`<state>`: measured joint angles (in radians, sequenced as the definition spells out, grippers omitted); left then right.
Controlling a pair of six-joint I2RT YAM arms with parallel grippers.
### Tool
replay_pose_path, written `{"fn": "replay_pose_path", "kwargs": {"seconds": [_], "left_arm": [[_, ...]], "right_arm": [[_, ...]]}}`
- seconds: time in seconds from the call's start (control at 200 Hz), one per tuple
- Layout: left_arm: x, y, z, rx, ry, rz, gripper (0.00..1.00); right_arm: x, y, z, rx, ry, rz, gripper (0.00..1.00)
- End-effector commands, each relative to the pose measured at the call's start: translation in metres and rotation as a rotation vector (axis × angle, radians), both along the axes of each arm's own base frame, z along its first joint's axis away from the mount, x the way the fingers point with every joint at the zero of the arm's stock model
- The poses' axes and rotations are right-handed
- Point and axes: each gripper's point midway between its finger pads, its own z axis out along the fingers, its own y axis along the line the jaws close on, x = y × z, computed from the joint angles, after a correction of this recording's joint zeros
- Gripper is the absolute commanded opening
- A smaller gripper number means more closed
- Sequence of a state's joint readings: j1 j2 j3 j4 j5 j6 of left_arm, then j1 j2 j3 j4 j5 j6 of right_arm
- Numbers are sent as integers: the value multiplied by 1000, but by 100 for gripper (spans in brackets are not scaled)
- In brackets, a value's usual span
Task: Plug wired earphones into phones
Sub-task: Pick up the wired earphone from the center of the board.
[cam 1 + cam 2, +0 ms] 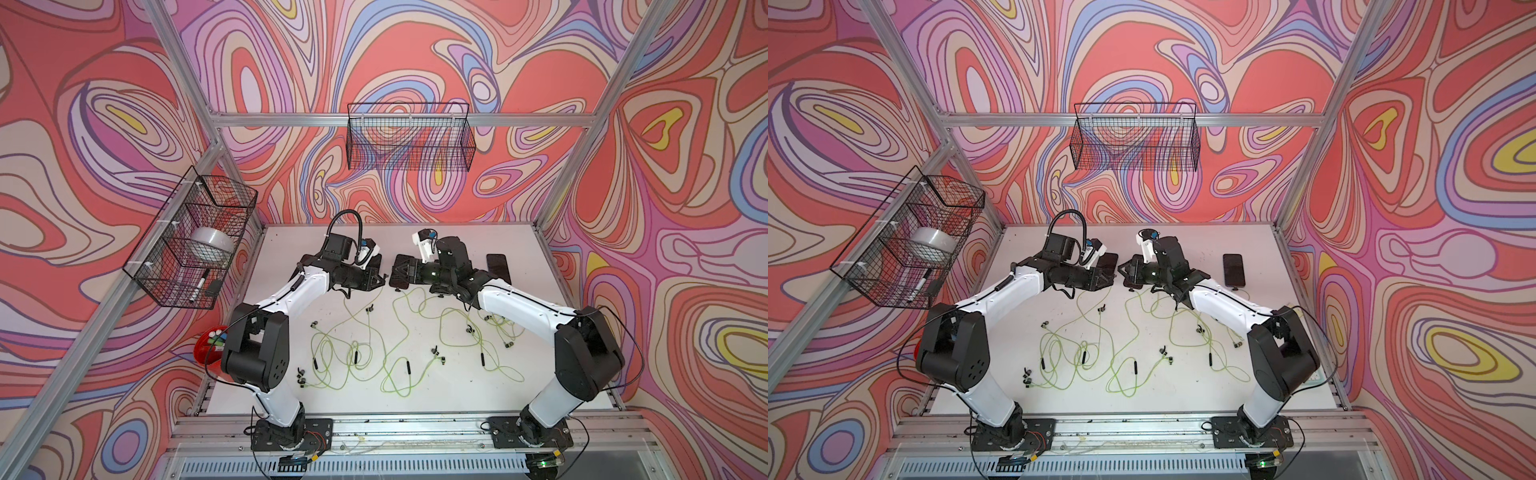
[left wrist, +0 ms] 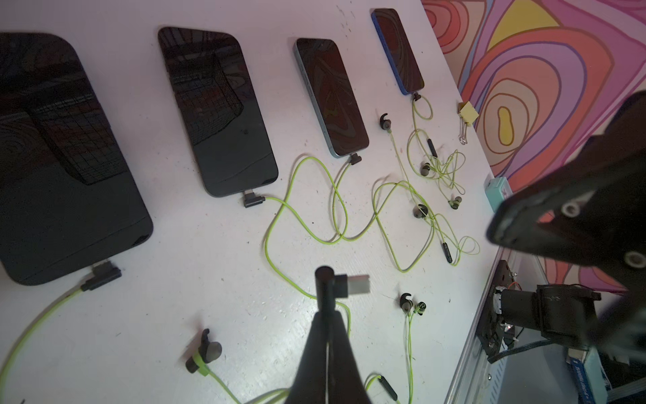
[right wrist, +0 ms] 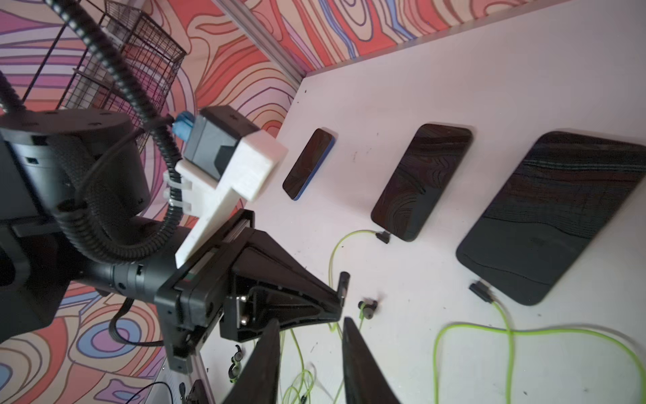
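Black plug (image 2: 341, 281), lower centre, is pinched in the left gripper (image 2: 327, 314). The right gripper (image 3: 311, 323) has its jaws spread.

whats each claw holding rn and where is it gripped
Left claw pinches an earphone plug by its black body, metal tip sticking out free. Right claw holds nothing.

One phone (image 2: 63, 157) cut off, plug (image 2: 101, 278) possibly seated
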<state>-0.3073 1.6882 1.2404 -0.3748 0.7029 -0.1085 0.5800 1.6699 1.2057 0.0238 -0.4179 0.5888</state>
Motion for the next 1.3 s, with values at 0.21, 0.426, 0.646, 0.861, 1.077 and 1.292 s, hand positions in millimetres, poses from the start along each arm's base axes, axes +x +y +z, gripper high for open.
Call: {"fn": "replay_pose_path", "kwargs": {"seconds": [0.21, 0.426, 0.646, 0.861, 1.077, 1.292], "left_arm": [[-4, -1, 17, -8, -89, 1, 0], [-4, -2, 18, -11, -89, 5, 0], [-5, -1, 17, -5, -84, 7, 0], [-4, -2, 21, -20, -90, 10, 0], [-6, -2, 21, -19, -87, 6, 0], [-10, -5, 25, -50, -78, 2, 11]], "right_arm": [[12, 8, -27, -19, 58, -16, 28], [12, 20, -32, -13, 68, 3, 23], [12, 26, -36, -3, 73, 7, 24], [15, 27, -39, -6, 82, 3, 18], [14, 23, -41, -23, 73, -8, 6], [12, 22, -38, -30, 66, 1, 0]]}}
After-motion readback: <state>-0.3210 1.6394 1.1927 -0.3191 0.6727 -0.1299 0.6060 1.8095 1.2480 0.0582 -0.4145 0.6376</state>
